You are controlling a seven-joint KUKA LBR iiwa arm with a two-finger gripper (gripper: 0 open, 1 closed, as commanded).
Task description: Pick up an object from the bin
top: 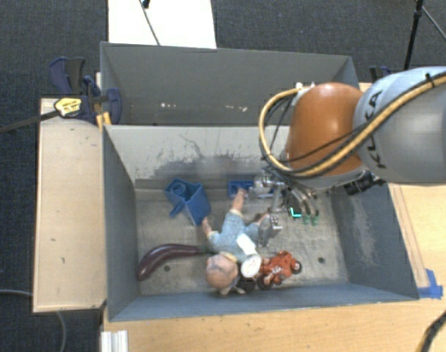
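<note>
My gripper (272, 210) hangs low in the right middle of the bin, under the arm's orange cover. Just to its left lies a doll (232, 246) in pale blue clothes, head toward the near wall and one arm raised toward the gripper. A small blue block (239, 188) lies against the far wall, right beside the gripper. A red and orange toy motorbike (279, 268) lies by the near wall, below the gripper.
A blue cup-shaped piece (186, 199) lies on its side at the left back. A dark purple curved thing (164, 257) lies along the near left. The arm and its cables cover the bin's right back part.
</note>
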